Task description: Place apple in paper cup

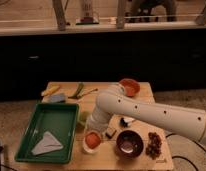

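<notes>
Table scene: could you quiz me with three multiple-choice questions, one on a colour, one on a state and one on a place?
1. The tray is: A blue, B green, C red.
2. The apple is: A sitting in the cup, B lying in the tray, C held in the air.
3. The gripper is: A over the tray, B out of view, C close beside the cup.

Answers: 1 B, its walls and floor are green. 2 A, it fills the cup's mouth. 3 C, the arm ends next to the cup.
</notes>
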Motion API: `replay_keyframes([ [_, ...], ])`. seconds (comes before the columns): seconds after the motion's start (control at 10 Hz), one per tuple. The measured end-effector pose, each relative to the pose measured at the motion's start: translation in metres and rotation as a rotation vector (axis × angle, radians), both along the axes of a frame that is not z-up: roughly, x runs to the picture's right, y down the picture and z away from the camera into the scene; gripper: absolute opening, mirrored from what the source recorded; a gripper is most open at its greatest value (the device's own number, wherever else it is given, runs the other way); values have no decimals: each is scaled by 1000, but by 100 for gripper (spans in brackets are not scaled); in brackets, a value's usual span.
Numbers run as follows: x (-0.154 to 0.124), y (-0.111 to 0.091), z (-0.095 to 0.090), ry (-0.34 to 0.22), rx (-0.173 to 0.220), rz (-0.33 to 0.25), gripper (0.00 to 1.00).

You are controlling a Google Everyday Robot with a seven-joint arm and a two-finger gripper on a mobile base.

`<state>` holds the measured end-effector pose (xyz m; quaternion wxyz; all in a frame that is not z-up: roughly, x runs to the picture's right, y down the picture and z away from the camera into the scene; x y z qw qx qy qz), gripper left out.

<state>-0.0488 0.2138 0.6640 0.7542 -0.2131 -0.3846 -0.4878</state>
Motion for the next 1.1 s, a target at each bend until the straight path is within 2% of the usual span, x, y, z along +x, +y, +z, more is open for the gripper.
replay_keyframes([
  [0.2, 2, -2, 2, 6, -1, 1, 1],
  [0.3, 2, -2, 2, 6, -5, 4, 7],
  [0.4, 2, -3, 2, 6, -6, 6, 14],
  [0.8, 1, -4, 3, 2, -10, 4, 57],
  [1.0, 1, -5, 2, 2, -12, 1, 75],
  [1.1, 1, -6, 2, 2, -12, -2, 80],
])
